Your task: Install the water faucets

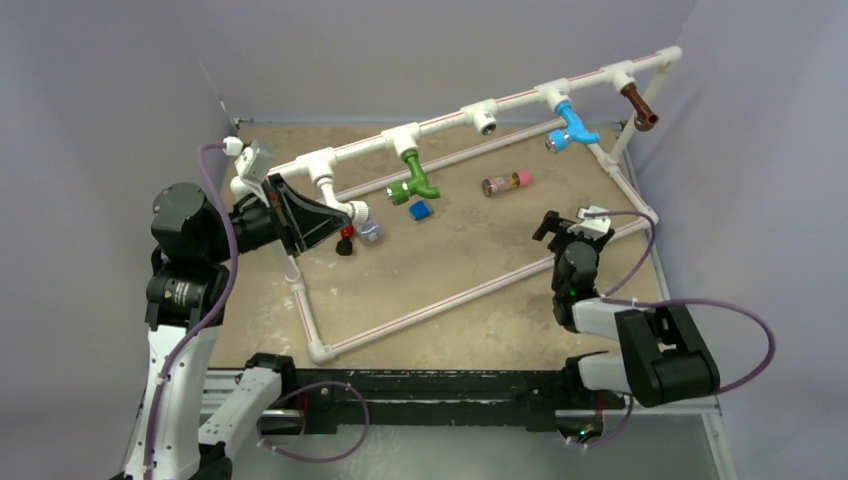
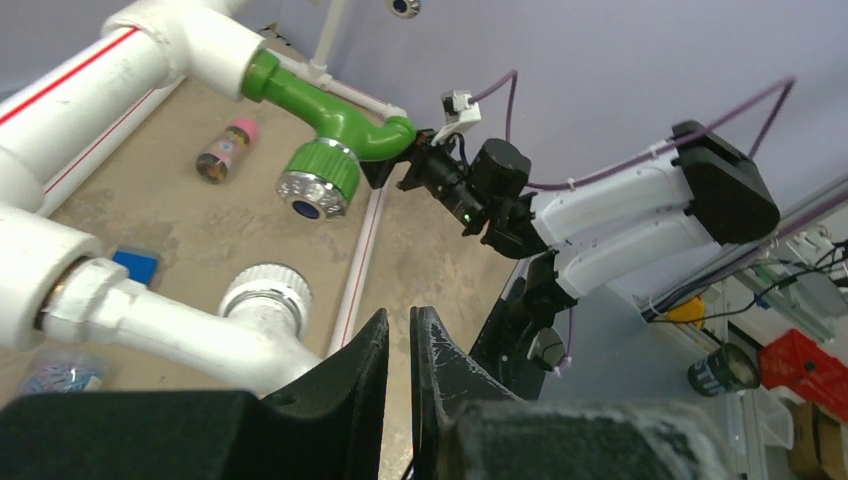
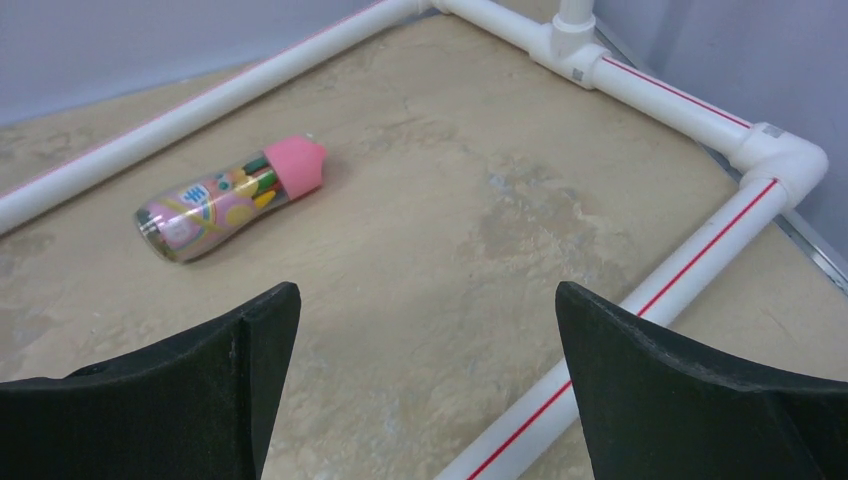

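You are holding the left claw (image 2: 400,312) nearly together, the white bent plastic faucet (image 2: 170,330) just beside it, probably for seating, while the right claw (image 3: 425,300) is idling apart.

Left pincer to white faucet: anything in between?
Nothing visible. In the left wrist view the white faucet sits right beside the left pincer, with no object between them. It is joined to the pipe fitting; the blue cube lies on the table beyond, off the path.
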Robot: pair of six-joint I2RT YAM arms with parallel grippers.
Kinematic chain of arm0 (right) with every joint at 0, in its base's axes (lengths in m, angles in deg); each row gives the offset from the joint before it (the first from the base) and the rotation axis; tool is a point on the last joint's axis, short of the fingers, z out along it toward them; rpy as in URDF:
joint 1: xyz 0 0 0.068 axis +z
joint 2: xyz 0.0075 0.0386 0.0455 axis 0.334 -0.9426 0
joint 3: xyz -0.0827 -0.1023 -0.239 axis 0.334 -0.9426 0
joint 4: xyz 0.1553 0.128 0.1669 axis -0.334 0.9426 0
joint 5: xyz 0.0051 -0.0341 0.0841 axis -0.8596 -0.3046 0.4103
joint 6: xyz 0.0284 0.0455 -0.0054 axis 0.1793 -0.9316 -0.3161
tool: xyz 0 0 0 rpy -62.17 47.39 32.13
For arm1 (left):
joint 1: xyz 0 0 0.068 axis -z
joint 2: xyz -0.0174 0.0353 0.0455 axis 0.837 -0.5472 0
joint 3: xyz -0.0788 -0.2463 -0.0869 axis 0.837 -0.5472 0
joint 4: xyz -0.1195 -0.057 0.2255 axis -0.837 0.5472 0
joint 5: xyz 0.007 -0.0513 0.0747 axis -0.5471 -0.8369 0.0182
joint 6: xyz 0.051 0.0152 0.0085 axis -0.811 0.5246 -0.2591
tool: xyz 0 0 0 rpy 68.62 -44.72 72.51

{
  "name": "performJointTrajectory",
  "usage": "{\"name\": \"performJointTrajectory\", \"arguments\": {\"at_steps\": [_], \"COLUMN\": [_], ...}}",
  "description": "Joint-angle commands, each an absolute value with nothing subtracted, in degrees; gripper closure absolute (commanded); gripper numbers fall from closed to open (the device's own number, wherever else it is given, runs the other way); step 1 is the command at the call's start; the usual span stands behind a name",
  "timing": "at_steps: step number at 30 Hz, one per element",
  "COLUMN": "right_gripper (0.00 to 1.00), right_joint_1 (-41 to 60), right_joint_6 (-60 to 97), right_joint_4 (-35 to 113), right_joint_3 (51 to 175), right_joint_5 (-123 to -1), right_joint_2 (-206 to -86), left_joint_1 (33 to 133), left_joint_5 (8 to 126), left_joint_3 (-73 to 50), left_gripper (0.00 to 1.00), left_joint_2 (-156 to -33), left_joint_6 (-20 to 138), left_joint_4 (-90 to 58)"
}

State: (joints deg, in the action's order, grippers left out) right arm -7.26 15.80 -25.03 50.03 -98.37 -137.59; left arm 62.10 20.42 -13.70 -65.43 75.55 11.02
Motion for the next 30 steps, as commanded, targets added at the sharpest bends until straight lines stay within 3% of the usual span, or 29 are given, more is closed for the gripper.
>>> {"name": "performJointTrajectory", "arguments": {"at_steps": [1, 5, 8, 10, 12, 19, 30], "right_gripper": [0.01, 0.01, 0.01, 0.01, 0.01, 0.01, 0.01], "right_joint_1": [-9.3, -9.8, -10.9, -11.2, -11.6, -11.6, -11.6], "right_joint_6": [16.4, 17.8, 20.1, 16.9, 18.8, 18.4, 18.8], "right_joint_4": [-47.7, -50.7, -65.4, -54.0, -60.0, -60.1, -60.2], "right_joint_3": [49.5, 51.4, 50.3, 52.5, 51.6, 51.3, 51.4], "right_joint_5": [-93.6, -92.9, -94.2, -91.4, -93.6, -95.5, -94.5], "right_joint_2": [-141.8, -147.3, -156.8, -154.0, -155.8, -155.1, -155.7], "left_joint_1": [65.0, 66.1, 67.2, 68.1, 68.7, 71.2, 75.3], "left_joint_5": [21.5, 20.8, 21.1, 21.7, 21.9, 22.2, 10.0], "left_joint_3": [-13.3, -14.6, -15.0, -14.5, -13.9, -11.9, -10.6], "left_gripper": [0.88, 0.88, 0.88, 0.87, 0.87, 0.86, 0.84], "left_joint_2": [-64.6, -64.8, -65.3, -65.7, -66.0, -67.1, -70.3], "left_joint_6": [72.1, 72.1, 71.4, 70.6, 70.4, 69.8, 72.0], "left_joint_4": [12.4, 11.2, 11.0, 11.4, 11.7, 13.3, 9.1]}}
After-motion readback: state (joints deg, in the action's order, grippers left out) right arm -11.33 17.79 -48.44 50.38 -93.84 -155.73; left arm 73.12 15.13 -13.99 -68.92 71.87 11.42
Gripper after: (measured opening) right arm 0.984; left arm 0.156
